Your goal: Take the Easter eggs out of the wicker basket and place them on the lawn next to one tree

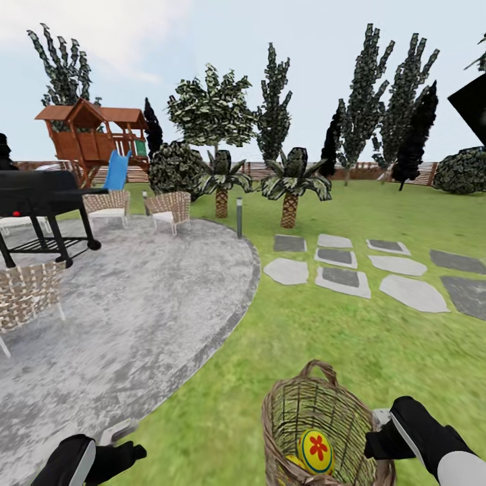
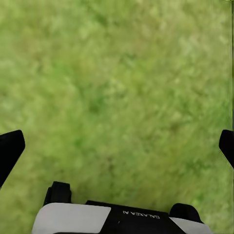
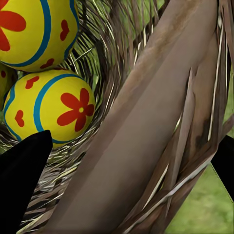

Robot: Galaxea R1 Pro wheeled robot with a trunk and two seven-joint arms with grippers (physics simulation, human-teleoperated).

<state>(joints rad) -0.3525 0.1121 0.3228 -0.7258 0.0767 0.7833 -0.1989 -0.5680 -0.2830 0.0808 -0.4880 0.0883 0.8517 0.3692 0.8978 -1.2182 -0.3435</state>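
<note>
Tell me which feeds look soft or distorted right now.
Head view: wide-angle warp, cypress-like trees lean at the edges; even light, no glare. Left wrist view: lawn is a blurry green smear with no detail. Right wrist view: sharp but very close, the wicker basket rim and Easter eggs crowd it.

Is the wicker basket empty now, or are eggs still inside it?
Not empty. The basket holds at least two eggs; a third is partly visible at the edge.

Only readable text: "GALAXEA AI", upside down, on left gripper (image 2: 117, 146) housing, in left wrist view.
</note>
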